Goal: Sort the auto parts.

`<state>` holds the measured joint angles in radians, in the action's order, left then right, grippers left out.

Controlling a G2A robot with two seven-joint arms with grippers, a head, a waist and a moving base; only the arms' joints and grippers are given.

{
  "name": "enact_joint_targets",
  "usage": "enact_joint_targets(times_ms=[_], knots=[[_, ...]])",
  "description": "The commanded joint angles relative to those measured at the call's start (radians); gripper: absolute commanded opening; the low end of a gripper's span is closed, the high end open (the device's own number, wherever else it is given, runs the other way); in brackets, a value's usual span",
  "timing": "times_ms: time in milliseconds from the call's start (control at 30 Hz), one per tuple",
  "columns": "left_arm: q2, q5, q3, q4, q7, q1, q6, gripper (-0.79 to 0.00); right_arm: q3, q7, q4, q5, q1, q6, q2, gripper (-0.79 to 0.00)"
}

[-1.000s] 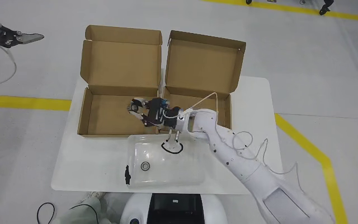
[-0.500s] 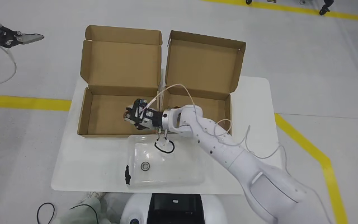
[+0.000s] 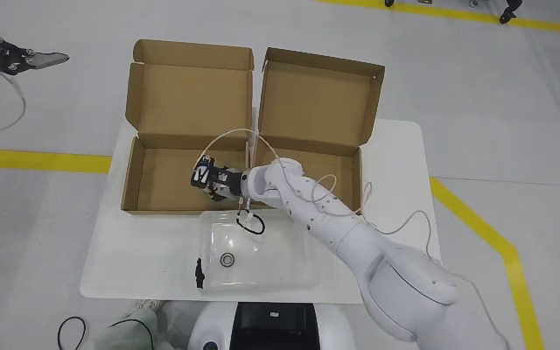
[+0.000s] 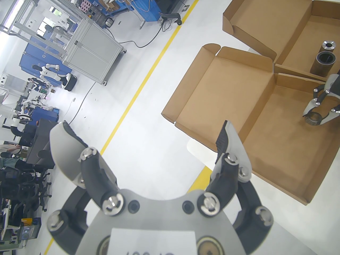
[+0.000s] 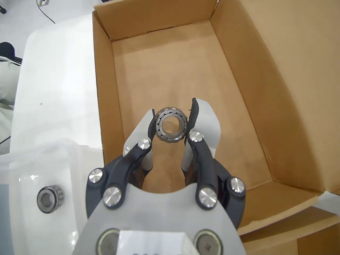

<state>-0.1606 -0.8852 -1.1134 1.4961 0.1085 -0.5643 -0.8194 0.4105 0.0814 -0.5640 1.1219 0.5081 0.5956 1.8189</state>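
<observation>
Fingers [image 5: 207, 123] of the right gripper [image 5: 171, 119] pinched a bearing [image 5: 170, 127] in the brown box [image 5: 170, 62] at the far left corner of the table [image 3: 402, 201]. The left gripper [image 4: 144, 134] had its fingers spread wide.

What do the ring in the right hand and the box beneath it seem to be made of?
The ring looks like grey metal, likely steel: it has a dull shine and small rollers around its side. The box looks like brown cardboard with a matte surface: it has folded flaps and thin cut edges.
</observation>
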Motion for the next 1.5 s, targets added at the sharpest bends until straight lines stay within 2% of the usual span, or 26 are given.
enact_joint_targets(times_ms=[0,367,467,567,600,867,933,1100,1300,1467], knots=[[0.000,0.000,0.000,0.000,0.000,0.000,0.000,0.000,-0.006,0.012,0.031,-0.001,-0.007,-0.010,0.018,-0.785],[0.000,0.000,0.000,0.000,0.000,0.000,0.000,0.000,-0.017,0.008,0.171,-0.002,-0.033,-0.020,0.089,-0.779],[0.000,0.000,0.000,0.000,0.000,0.000,0.000,0.000,-0.018,0.009,0.196,0.003,-0.040,-0.020,0.102,-0.489],[0.000,0.000,0.000,0.000,0.000,0.000,0.000,0.000,-0.016,-0.002,0.220,0.005,-0.046,-0.018,0.112,-0.363],[0.000,0.000,0.000,0.000,0.000,0.000,0.000,0.000,-0.015,-0.006,0.227,0.006,-0.048,-0.017,0.115,-0.345],[0.000,0.000,0.000,0.000,0.000,0.000,0.000,0.000,-0.012,-0.089,0.234,0.041,-0.075,0.000,0.126,-0.363],[0.000,0.000,0.000,0.000,0.000,0.000,0.000,0.000,-0.016,-0.117,0.218,0.066,-0.083,0.006,0.125,-0.394],[0.000,0.000,0.000,0.000,0.000,0.000,0.000,0.000,-0.020,-0.176,0.161,0.126,-0.097,0.023,0.112,-0.406],[0.000,0.000,0.000,0.000,0.000,0.000,0.000,0.000,-0.011,-0.227,0.039,0.196,-0.070,0.048,0.068,-0.394],[0.000,0.000,0.000,0.000,0.000,0.000,0.000,0.000,0.039,-0.201,-0.120,0.243,-0.020,0.074,-0.005,-0.351]])
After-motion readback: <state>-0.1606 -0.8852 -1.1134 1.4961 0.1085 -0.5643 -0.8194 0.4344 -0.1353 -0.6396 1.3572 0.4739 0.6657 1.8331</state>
